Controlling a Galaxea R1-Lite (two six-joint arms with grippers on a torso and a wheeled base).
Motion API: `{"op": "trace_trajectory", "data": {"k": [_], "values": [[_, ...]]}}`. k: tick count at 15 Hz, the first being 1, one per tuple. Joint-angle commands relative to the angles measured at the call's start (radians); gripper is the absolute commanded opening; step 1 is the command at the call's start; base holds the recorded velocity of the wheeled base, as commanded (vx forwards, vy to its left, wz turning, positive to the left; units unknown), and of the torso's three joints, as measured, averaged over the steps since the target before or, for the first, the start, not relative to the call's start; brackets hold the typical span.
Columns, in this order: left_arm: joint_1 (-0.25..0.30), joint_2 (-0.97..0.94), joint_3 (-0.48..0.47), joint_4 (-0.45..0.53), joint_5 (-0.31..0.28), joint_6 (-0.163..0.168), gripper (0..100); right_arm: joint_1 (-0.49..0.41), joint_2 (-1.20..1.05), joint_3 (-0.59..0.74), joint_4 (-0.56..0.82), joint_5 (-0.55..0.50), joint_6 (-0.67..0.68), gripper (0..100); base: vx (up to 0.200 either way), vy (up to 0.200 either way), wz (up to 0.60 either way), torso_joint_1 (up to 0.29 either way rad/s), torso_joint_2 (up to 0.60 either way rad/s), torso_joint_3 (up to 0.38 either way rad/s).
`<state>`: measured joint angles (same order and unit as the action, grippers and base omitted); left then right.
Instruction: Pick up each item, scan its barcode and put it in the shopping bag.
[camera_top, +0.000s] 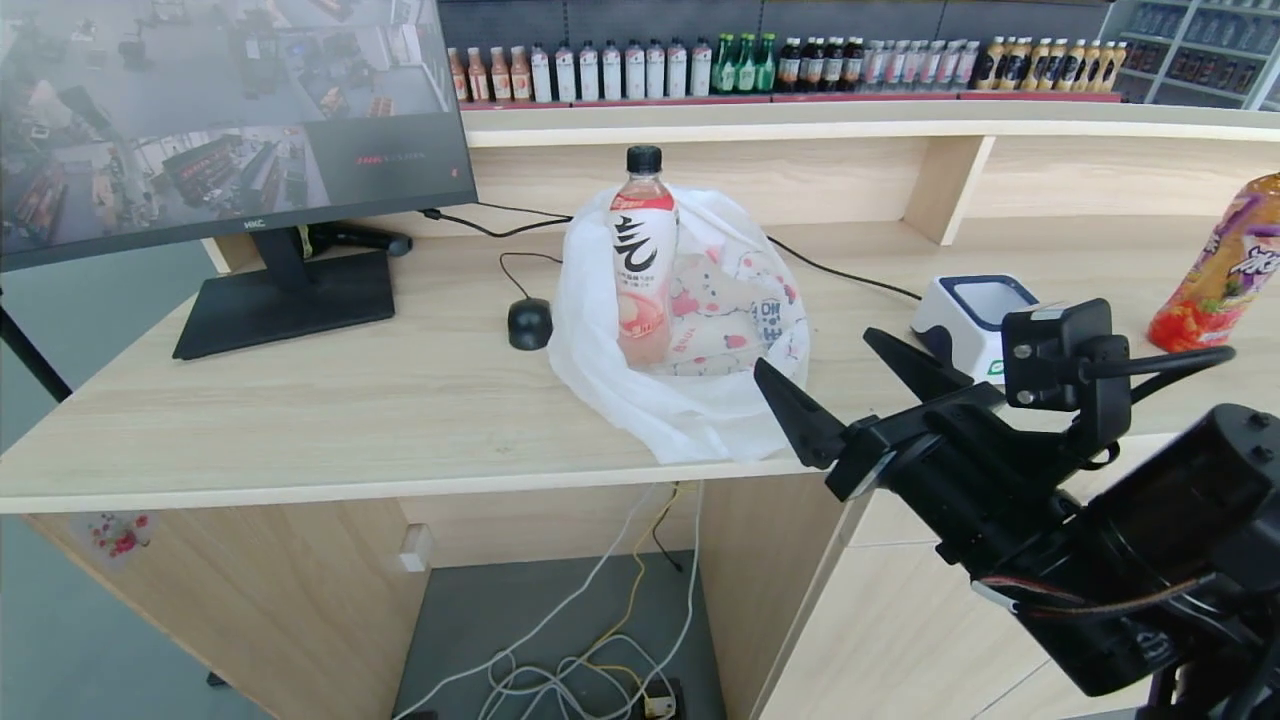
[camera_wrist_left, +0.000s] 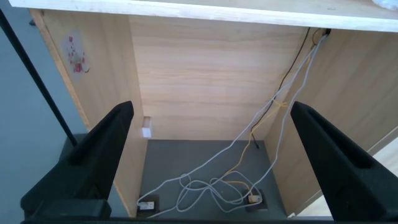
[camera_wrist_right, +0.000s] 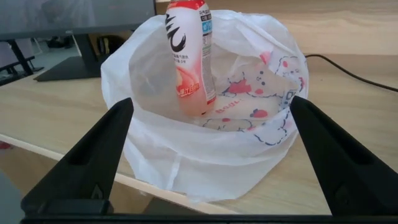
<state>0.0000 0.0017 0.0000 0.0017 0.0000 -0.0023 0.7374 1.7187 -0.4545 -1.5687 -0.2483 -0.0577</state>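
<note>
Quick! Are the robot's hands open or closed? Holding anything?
Left hand: open, holding nothing.
Right hand: open, holding nothing.

A shop checkout: stocked drink shelves (camera_top: 780, 65), barcode scanner (camera_top: 975, 318), wooden counter (camera_top: 300, 400).

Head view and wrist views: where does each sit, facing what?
Head view: from the head, down onto the pale wooden counter; open right end effector.
Left wrist view: below counter level, facing white cables; open left end effector.
Right wrist view: at the counter's edge, facing the white plastic shopping bag past its end effector.
Shared: the bag, head and right wrist.
</note>
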Motion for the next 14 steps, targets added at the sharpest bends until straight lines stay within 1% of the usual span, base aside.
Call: {"op": "trace_trajectory", "data": {"k": [1, 5, 7, 14], "values": [[0.0, 0.0, 0.0, 0.0, 0.0, 0.001, 100, 0.0, 0.004, 0.005, -0.002, 0.0, -0.001, 100, 0.0, -0.2, 0.0, 0.007, 0.0, 0.002], [0.0, 0.0, 0.0, 0.0, 0.0, -0.001, 100, 0.0, -0.002, 0.023, -0.002, -0.002, 0.001, 100, 0.0, -0.2, 0.0, 0.01, 0.0, -0.001], [0.0, 0.0, 0.0, 0.0, 0.0, -0.002, 100, 0.0, -0.002, -0.029, -0.002, -0.002, 0.001, 100, 0.0, -0.2, 0.0, 0.002, 0.0, 0.007], [0.0, 0.0, 0.0, 0.0, 0.0, -0.002, 100, -0.006, -0.004, -0.02, -0.002, -0.005, 0.001, 100, 0.0, -0.2, 0.0, 0.002, 0.0, 0.002]]}}
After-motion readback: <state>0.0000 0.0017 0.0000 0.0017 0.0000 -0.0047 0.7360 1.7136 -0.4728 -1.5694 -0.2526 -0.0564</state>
